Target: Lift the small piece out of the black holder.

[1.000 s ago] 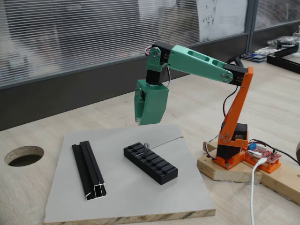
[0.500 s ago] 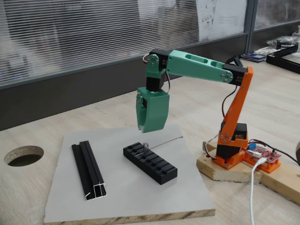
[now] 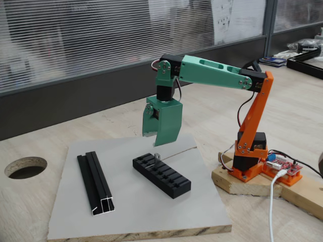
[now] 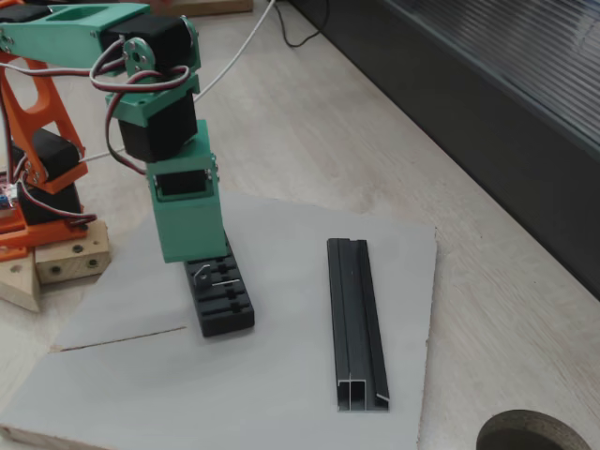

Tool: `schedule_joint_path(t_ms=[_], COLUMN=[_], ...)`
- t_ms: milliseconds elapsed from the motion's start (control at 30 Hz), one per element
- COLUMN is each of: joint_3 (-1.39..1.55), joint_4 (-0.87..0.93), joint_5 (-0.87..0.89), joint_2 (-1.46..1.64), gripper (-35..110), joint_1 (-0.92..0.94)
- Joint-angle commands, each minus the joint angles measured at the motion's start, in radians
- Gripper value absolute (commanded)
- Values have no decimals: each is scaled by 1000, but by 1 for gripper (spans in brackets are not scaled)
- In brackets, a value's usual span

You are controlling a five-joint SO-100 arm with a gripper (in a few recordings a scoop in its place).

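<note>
The black holder lies slanted on the grey board. The small piece, a thin silvery tab, stands upright in a slot at the holder's far end. My green gripper hangs point-down just above that tab without touching it, its jaws wide open and nothing between them. In the other fixed view the gripper covers the far part of the holder, and the small piece shows just under its lower edge.
A longer black grooved rail lies on the board to the left of the holder in one fixed view, right of it in the other. A round hole is cut in the table. The orange arm base sits on a wooden block.
The gripper has come down and slightly left toward the holder's far end. Its left jaw now stands further out than before.
</note>
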Motion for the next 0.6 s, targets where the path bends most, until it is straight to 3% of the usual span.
schedule_joint_path(t_ms=[0,567], joint_3=[25,146], joint_4=[20,5], joint_5=[5,0], joint_2=[14,14], gripper=[47,47], joint_1=[-6,21])
